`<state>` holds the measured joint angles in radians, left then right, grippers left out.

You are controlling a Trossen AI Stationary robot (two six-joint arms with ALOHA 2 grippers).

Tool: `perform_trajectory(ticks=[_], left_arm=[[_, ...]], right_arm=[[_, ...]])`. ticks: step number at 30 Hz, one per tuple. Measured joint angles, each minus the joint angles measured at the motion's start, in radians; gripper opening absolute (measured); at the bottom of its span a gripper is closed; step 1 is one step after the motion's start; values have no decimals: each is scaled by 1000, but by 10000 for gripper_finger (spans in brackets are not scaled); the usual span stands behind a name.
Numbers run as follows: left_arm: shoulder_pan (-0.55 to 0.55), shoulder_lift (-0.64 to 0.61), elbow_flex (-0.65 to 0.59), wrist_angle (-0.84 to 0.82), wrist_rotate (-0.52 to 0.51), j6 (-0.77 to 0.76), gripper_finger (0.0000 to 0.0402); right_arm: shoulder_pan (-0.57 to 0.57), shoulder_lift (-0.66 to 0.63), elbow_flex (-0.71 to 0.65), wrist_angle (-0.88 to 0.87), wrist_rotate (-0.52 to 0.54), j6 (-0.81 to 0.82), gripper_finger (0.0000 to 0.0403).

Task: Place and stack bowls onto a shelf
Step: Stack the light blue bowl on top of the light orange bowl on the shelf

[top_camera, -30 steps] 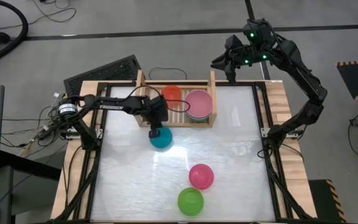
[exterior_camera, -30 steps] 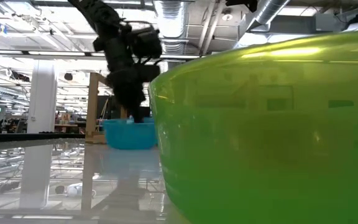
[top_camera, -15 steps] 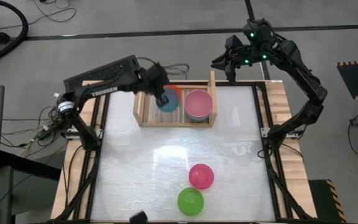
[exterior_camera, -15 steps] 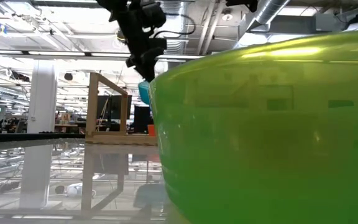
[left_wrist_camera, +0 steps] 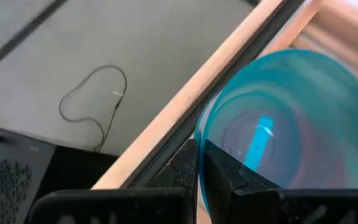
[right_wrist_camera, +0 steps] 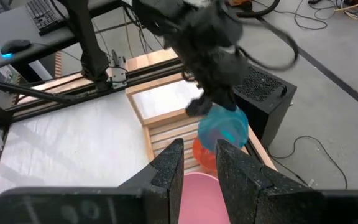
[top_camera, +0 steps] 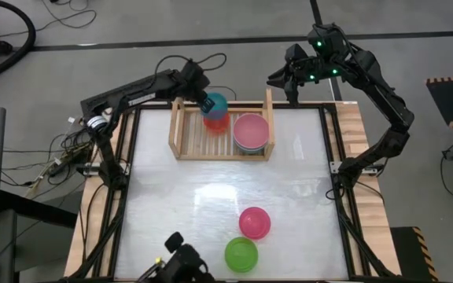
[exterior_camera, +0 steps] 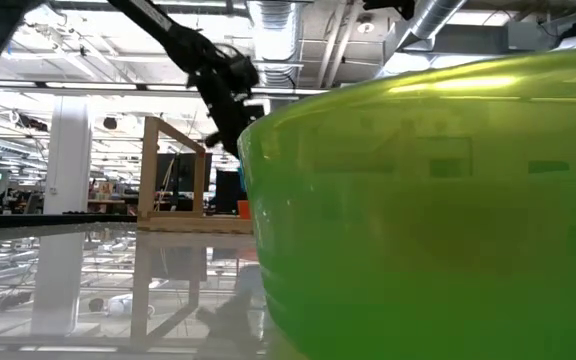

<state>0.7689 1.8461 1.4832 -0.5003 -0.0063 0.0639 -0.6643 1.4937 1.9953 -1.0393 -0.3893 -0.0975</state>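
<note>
Left gripper point(top_camera: 205, 101) is clamped tight on the rim of the round teal plastic bowl point(top_camera: 215, 104), holding it tilted just above the red-orange bowl point(top_camera: 217, 122) in the light wooden slatted shelf point(top_camera: 181, 141). Right gripper point(top_camera: 289, 82) waits past the shelf's far corner, jaws narrowly apart, gripping nothing.
</note>
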Motion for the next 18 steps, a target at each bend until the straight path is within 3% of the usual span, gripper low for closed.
perform_trajectory(ticks=[9,18], left_arm=[[6,117,75,-113,62,47,0],[8,121,82,-136,92,119,0]], right_arm=[[0,0,0,-1,2,18,119],[-19,0,0,0,13,11,119]])
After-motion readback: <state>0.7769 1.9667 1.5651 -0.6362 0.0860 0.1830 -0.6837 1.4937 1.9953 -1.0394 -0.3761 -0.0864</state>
